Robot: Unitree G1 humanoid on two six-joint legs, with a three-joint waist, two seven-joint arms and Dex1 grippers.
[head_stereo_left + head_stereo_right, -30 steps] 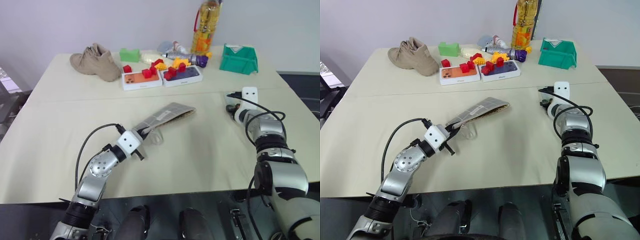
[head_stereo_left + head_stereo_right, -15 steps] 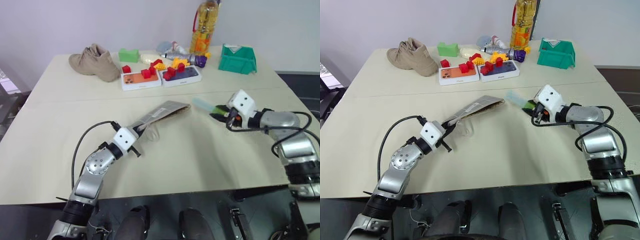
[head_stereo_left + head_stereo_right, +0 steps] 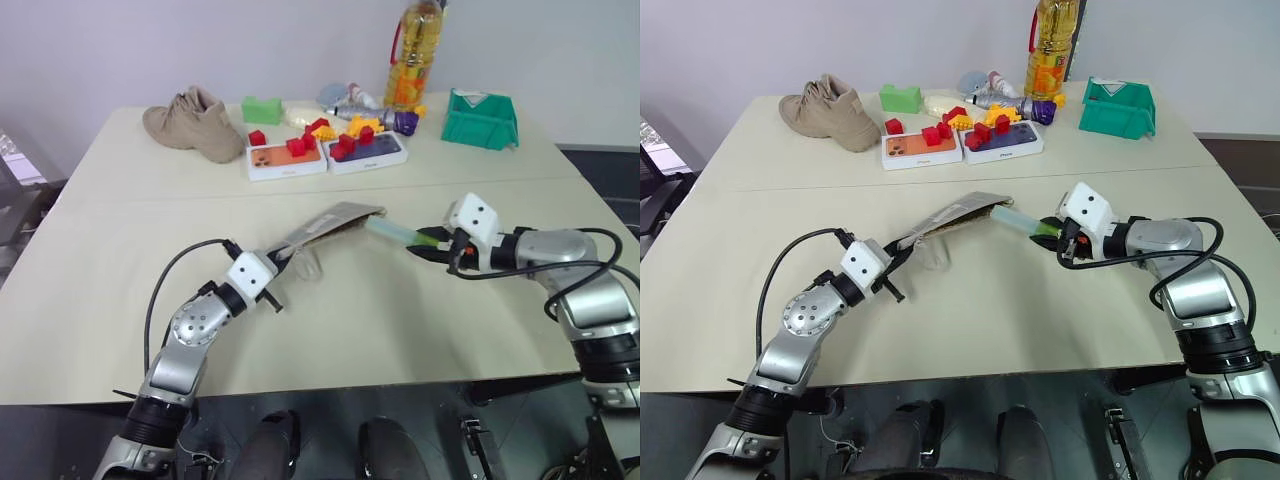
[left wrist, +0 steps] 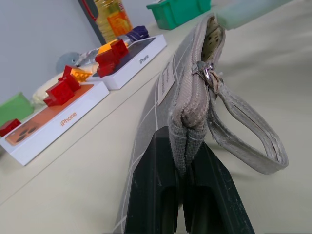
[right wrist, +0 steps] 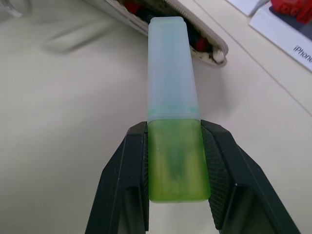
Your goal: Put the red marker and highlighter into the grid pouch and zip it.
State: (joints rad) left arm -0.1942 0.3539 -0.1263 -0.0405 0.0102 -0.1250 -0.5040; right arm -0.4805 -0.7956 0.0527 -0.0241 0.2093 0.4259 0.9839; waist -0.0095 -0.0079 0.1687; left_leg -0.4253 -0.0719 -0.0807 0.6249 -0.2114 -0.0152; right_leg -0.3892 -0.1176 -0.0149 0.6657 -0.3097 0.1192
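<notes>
The highlighter sits clamped by its light-green barrel between the two black fingers of the right gripper, its pale translucent cap pointing at the open mouth of the grid pouch. In the right wrist view the cap's tip lies just at that opening, and something red and black shows inside the mouth, most likely the red marker.

The pouch is lifted edge-up above the table, its near corner pinched tight by the closed left gripper. Its zipper stands unzipped at the far end, the metal pull hangs partway along the top seam, and a grey wrist strap loops down from it.

Farther back on the table two white iPhone boxes lie side by side, with red and yellow toy blocks on and around them. Behind them are a tan shoe, a green block, a bottle of cooking oil and a green bin.
</notes>
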